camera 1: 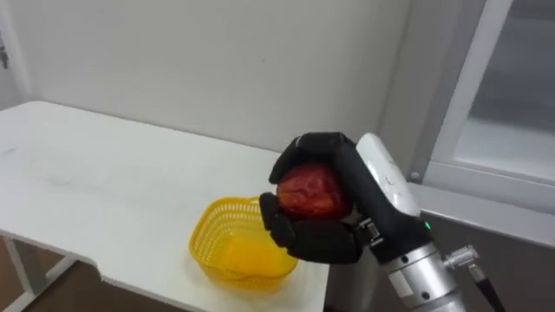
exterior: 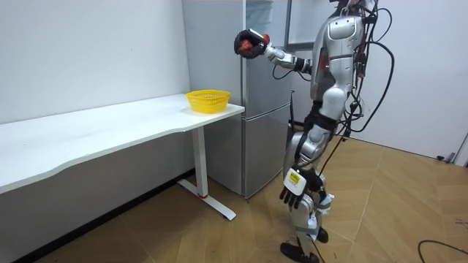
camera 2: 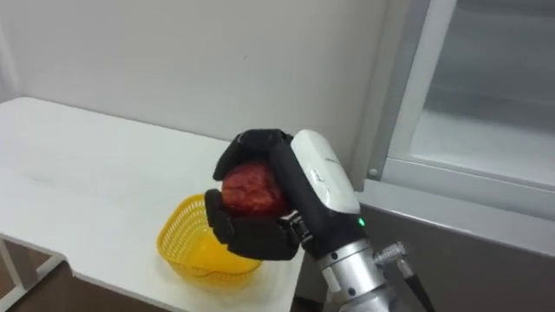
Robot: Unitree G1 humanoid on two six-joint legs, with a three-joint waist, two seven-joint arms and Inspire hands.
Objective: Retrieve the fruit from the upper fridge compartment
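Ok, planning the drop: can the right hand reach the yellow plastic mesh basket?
Probably yes: the right hand, curled round a red fruit, hangs raised near the basket, with open air between them.

The robot hand is black, the fruit red, the basket yellow.

Basket was glossy yellow plastic mesh. Table: smooth, matt white. Right hand: matt black covering, glossy white plastic shell. Fruit skin: slight sheen.

Below and left of the right hand runs a long white table, set against a plain pale wall. Light wooden flooring lies well beneath it.
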